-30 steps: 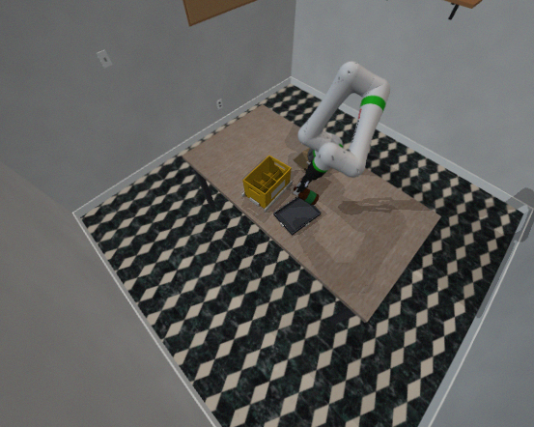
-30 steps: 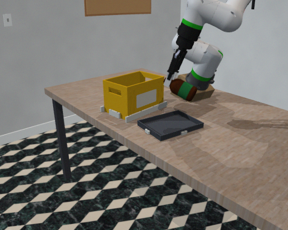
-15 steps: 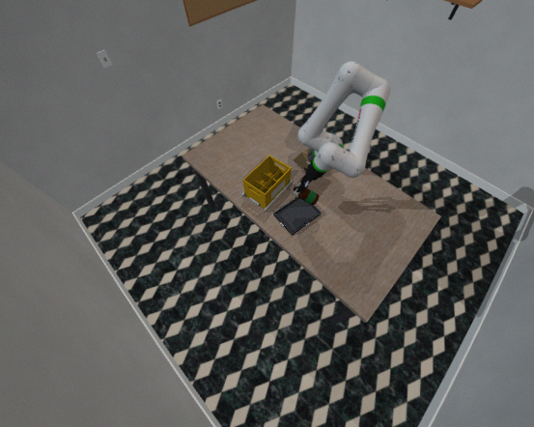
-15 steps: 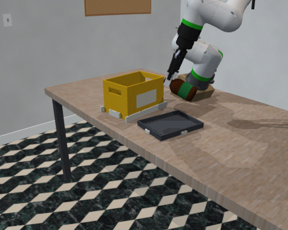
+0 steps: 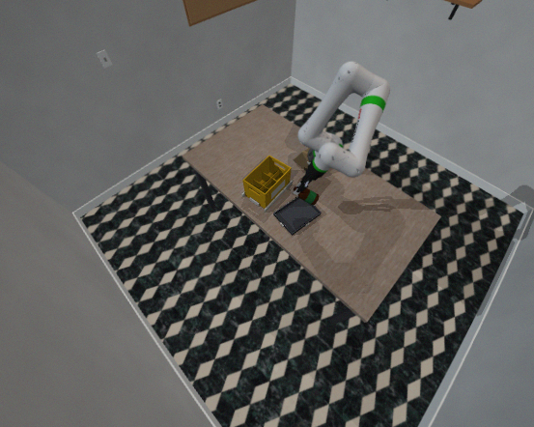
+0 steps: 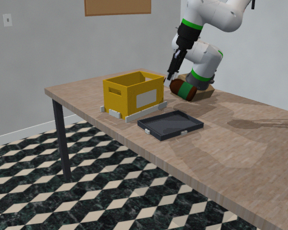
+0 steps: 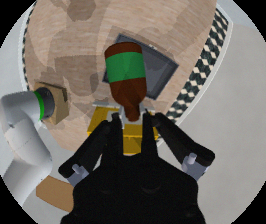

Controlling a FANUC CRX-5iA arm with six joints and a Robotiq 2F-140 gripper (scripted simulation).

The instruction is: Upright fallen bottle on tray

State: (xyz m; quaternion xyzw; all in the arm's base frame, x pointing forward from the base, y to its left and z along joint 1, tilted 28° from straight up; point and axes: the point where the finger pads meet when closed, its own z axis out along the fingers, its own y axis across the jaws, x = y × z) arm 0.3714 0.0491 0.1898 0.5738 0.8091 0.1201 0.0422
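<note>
A brown bottle with a green label band hangs tilted, its neck toward the crate and its base lower. My gripper is shut on the bottle's neck and holds it above the table between the crate and the arm's base. The dark grey tray lies flat on the table, in front of and below the bottle. The yellow crate stands to the left of the tray, level on its white rails.
The arm's base stands on a wooden block right behind the bottle. The table edge runs close in front of the crate and tray. The right half of the table has nothing on it.
</note>
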